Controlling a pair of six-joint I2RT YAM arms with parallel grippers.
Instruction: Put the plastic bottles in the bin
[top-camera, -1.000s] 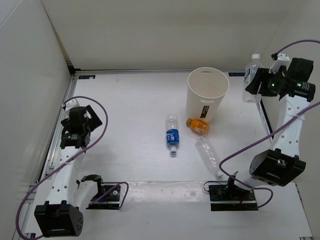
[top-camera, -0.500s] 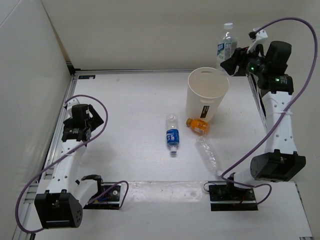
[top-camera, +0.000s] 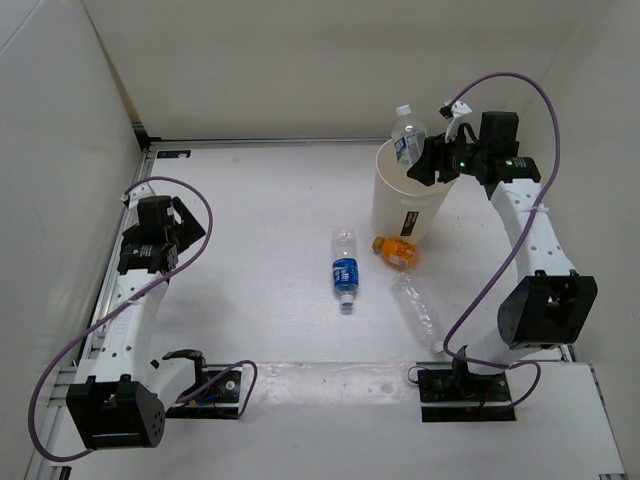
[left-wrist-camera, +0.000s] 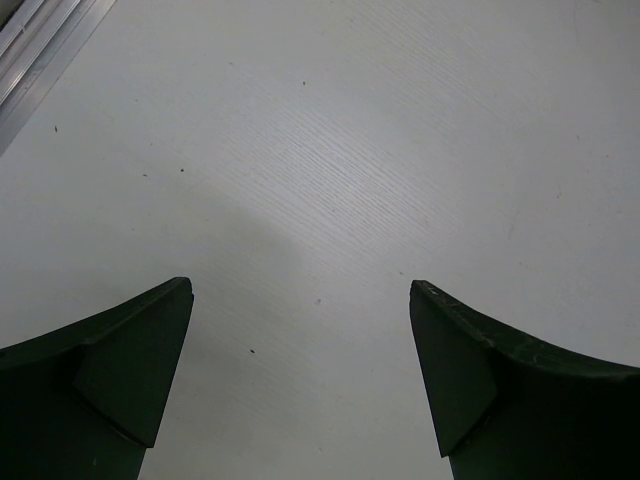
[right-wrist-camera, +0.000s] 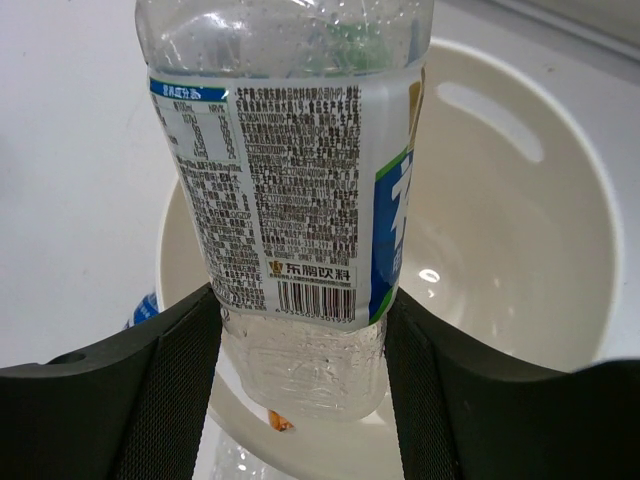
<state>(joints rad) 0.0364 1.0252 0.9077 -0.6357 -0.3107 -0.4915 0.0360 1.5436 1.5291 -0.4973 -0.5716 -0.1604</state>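
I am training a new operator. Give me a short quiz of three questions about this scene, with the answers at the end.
1. True or false: the left hand is holding a bottle.
2. Where is the bottle gripped by the right hand? A) against the back wall B) above the opening of the bin C) lying beside the bin
3. How many bottles lie on the table?
Key: 1. False; it is open over bare table. 2. B. 3. Three: the blue-labelled bottle, the orange bottle and the clear bottle.
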